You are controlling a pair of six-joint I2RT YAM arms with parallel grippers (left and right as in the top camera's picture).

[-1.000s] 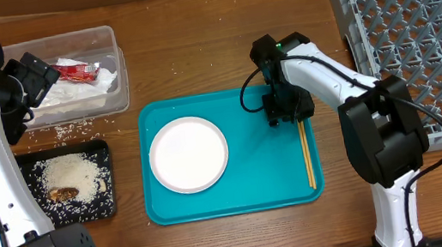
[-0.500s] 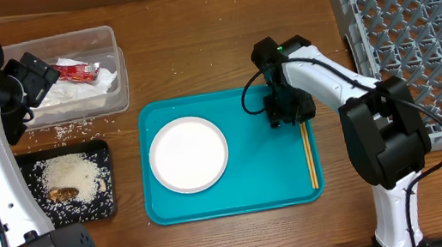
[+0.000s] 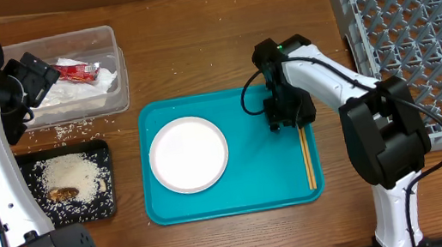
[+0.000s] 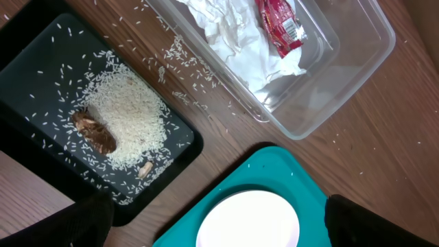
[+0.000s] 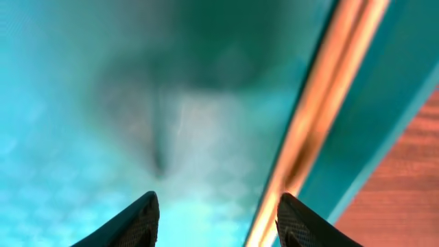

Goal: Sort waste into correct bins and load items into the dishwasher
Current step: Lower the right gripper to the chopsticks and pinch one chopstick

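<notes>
Teal tray (image 3: 262,170) surface: right gripper (image 5: 217,209), half-spread and empty, should centre over chopsticks (image 3: 307,159) before pinching.

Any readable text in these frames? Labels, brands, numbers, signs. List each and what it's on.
No legible text in any view.
Red wrapper in the clear tub: has a pale printed patch, too small and blurred to read.
Black tray, teal tray, plate, dish rack: no markings visible.
Right wrist view: too blurred to show any print.
</notes>
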